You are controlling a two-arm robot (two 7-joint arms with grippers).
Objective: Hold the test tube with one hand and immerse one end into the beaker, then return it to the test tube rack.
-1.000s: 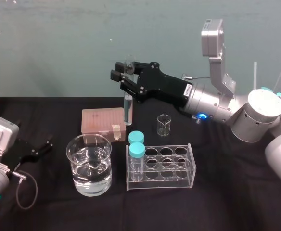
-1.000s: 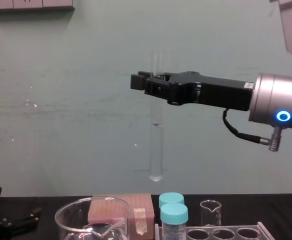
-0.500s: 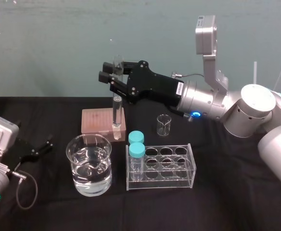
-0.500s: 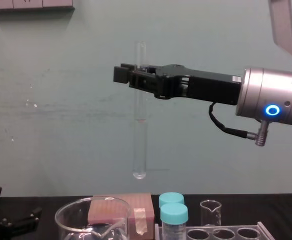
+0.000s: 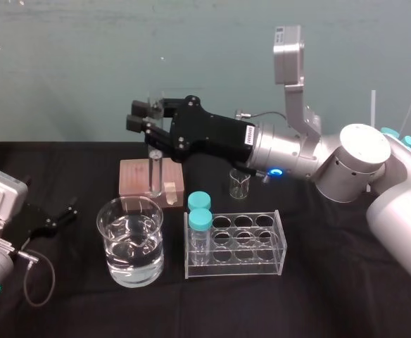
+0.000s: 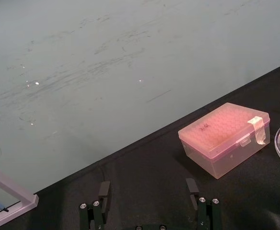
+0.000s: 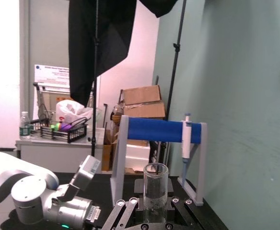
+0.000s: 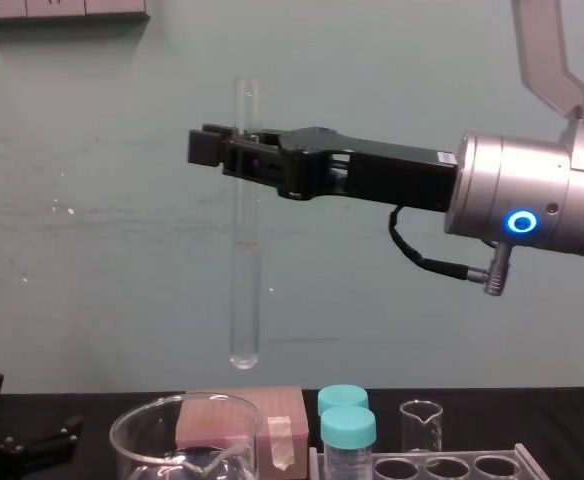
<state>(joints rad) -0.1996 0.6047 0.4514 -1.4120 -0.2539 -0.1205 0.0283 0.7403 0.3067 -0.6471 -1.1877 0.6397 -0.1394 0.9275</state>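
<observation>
The right pincer (image 8: 227, 155) is clamped on the upper part of the test tube (image 8: 243, 290) and holds it upright in the air. The tube is higher than the beaker (image 5: 111, 243) and a little behind it, with its round bottom clear of the rim. The test tube rack (image 5: 235, 264) stands just right of the beaker on the table (image 5: 332, 282). The left pincer (image 6: 147, 201) rests left of the beaker — fingers apart.

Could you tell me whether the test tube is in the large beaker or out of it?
Out: in the chest view the test tube hangs upright in the right gripper, rounded bottom well above the beaker.
</observation>
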